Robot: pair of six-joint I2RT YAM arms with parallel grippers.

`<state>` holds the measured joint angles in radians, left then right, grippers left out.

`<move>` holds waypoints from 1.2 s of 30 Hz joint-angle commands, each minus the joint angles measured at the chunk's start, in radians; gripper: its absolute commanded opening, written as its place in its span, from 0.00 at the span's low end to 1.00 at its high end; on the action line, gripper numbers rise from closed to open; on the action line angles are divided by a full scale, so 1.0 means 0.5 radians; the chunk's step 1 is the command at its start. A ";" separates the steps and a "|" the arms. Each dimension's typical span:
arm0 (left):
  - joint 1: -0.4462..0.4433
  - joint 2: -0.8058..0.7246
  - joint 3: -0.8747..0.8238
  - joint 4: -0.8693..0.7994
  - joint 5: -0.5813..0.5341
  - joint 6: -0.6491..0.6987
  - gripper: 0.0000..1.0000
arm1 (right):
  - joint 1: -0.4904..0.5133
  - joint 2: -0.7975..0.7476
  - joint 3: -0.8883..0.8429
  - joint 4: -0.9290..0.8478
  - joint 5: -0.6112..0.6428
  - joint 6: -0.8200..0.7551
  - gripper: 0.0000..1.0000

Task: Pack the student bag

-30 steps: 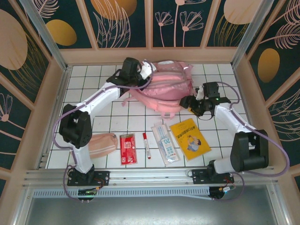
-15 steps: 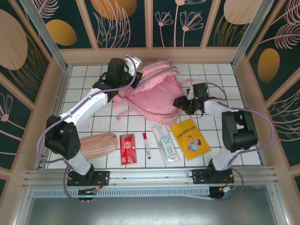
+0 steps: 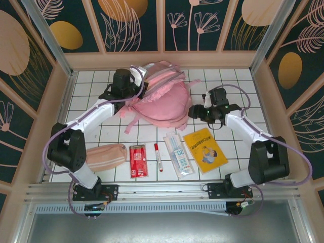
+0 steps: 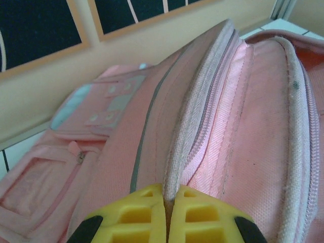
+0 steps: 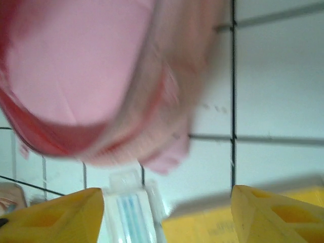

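Note:
The student bag [image 3: 164, 101], a big light-pink backpack, lies on the white tiles at the back middle, its straps trailing toward the front left. My left gripper [image 3: 133, 91] is at the bag's left side. In the left wrist view my left gripper [image 4: 168, 190] is shut on the bag's grey-pink zipper band [image 4: 195, 116]. My right gripper [image 3: 195, 111] hovers just off the bag's right edge, open and holding nothing. From the right wrist my right gripper [image 5: 167, 207] has the blurred bag [image 5: 76, 66] ahead of it.
Along the front of the table lie a peach pencil pouch [image 3: 104, 156], a red packet [image 3: 137, 160], a red marker [image 3: 158, 156], a clear ruler pack [image 3: 178, 154] and a yellow booklet [image 3: 205, 149]. Wooden walls [image 3: 61, 101] close in the sides and back.
My left gripper has pulled the bag's zipper edge to the left, and the bag has shifted and bunched up with it. My right gripper has stayed just off the bag's right edge.

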<state>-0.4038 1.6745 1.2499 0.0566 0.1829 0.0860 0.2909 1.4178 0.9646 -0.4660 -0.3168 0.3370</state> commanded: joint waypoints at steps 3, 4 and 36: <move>0.031 0.057 -0.086 0.254 0.133 0.005 0.00 | -0.045 -0.130 -0.159 -0.638 0.366 0.125 0.79; 0.031 0.066 -0.094 0.266 0.165 0.020 0.00 | -0.071 -0.149 -0.207 -0.639 0.317 0.168 0.79; -0.638 0.476 0.234 0.019 0.746 -0.520 0.47 | -0.585 -0.149 -0.366 -0.097 0.238 0.347 0.71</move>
<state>-0.7040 1.8217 1.2945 0.0818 0.5938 -0.0872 0.0463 1.4227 0.7792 -0.3374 -0.2588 0.4458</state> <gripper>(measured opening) 0.468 0.705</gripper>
